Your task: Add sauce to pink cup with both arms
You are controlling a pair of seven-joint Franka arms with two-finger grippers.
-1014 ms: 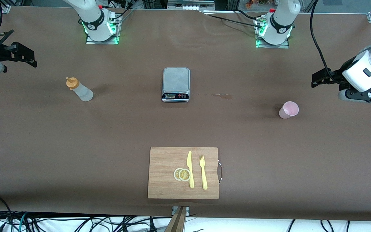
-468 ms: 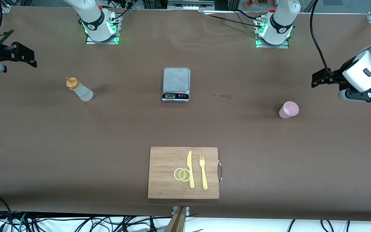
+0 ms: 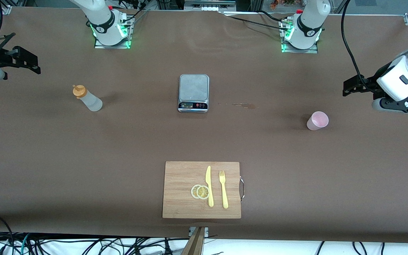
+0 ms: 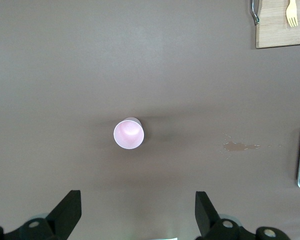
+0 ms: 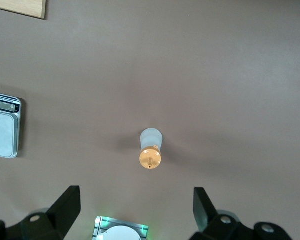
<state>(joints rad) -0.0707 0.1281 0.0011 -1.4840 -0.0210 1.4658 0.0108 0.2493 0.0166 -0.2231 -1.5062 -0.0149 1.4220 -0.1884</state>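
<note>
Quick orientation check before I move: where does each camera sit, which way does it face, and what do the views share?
Front view: high across the table, facing both arm bases; shows sauce bottle, scale, pink cup, cutting board, left gripper, right gripper.
Left wrist view: looks straight down on the cup; own open fingers at the frame edge.
Right wrist view: straight down on the bottle; own open fingers show.
Shared: both wrist views catch the scale and the board.

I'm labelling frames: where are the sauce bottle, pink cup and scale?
sauce bottle point(image 3: 90, 102), front view, translucent body.
pink cup point(image 3: 318, 120), front view, rim and inside.
scale point(image 3: 193, 88), front view, weighing plate.
</note>
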